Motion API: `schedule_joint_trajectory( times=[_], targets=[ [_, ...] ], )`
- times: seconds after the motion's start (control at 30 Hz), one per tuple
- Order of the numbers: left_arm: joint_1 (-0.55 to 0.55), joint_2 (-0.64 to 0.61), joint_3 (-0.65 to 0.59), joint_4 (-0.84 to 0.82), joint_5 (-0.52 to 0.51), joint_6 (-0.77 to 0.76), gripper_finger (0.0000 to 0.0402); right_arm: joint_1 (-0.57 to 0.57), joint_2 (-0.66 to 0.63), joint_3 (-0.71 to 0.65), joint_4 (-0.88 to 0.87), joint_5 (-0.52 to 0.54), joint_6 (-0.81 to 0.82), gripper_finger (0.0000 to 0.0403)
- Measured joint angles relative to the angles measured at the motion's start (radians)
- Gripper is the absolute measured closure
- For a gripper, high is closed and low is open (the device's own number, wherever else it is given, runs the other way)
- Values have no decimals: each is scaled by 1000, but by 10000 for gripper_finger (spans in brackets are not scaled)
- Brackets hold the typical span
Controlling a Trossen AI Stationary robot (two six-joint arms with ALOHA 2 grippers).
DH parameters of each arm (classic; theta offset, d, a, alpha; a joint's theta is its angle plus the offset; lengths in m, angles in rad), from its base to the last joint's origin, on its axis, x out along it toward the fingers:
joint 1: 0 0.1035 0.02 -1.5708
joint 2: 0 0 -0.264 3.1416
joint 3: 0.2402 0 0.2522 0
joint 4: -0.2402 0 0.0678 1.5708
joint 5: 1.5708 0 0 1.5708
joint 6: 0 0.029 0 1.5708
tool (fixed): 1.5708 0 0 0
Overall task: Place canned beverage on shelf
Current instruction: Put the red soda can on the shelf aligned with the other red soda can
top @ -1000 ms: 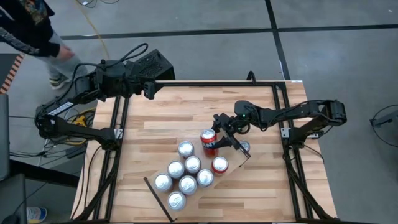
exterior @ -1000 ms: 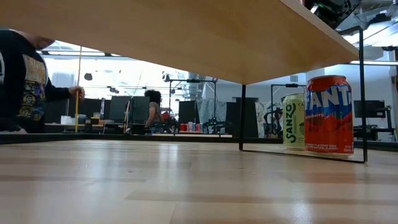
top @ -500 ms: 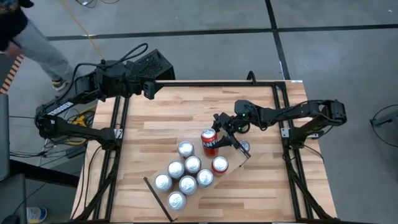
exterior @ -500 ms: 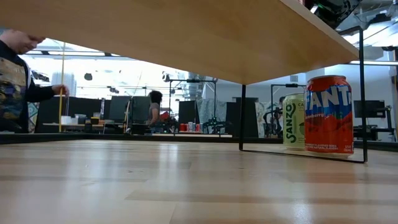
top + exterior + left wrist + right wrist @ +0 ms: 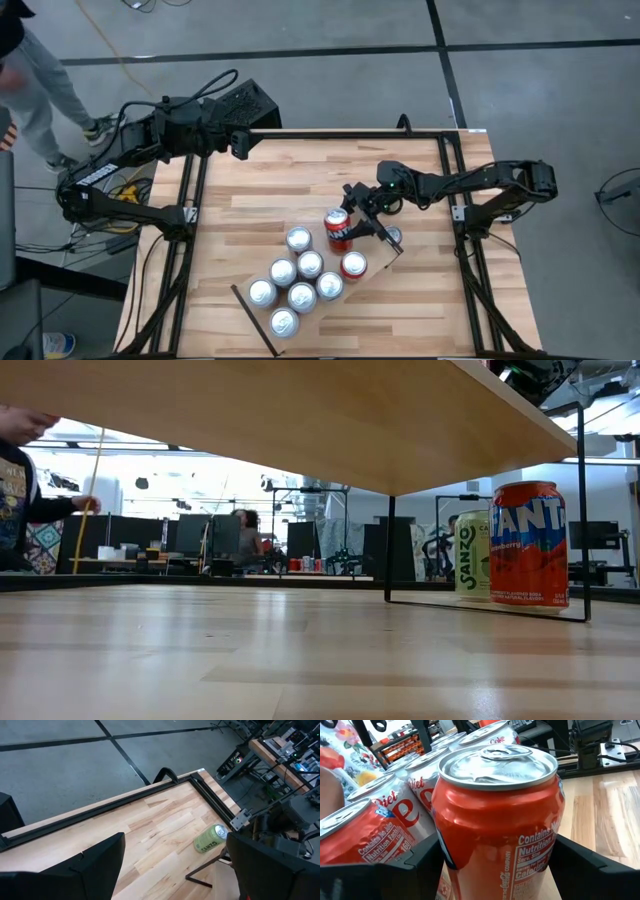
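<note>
Right gripper (image 5: 347,222): jaws spread wide and pressed against both sides of an upright red can (image 5: 500,815), at the shelf (image 5: 373,259) edge beside the row already there. Whether resting or just above, impossible to tell.

Possible faults:
- nudging the neighbouring silver cans (image 5: 300,270) just behind on release, spacing being tight;
- tipping off the board edge if let go too near it;
- snagging on a finger while backing out.

Left gripper (image 5: 172,865): jaws wide, empty, parked over the far left corner.

Surface: striped wooden tabletop (image 5: 260,190), black frame rails, one green can (image 5: 210,838) standing beside the shelf end.

Room: grey floor, distant benches, a person (image 5: 40,70) passing far left.
</note>
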Motion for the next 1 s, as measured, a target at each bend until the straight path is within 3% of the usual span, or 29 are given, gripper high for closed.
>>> schedule_joint_trajectory(
  times=[1.0],
  targets=[
    [0, 0, 0, 0, 0, 0, 69, -14, 1, -2, 48, -4, -36, 94]
  ],
)
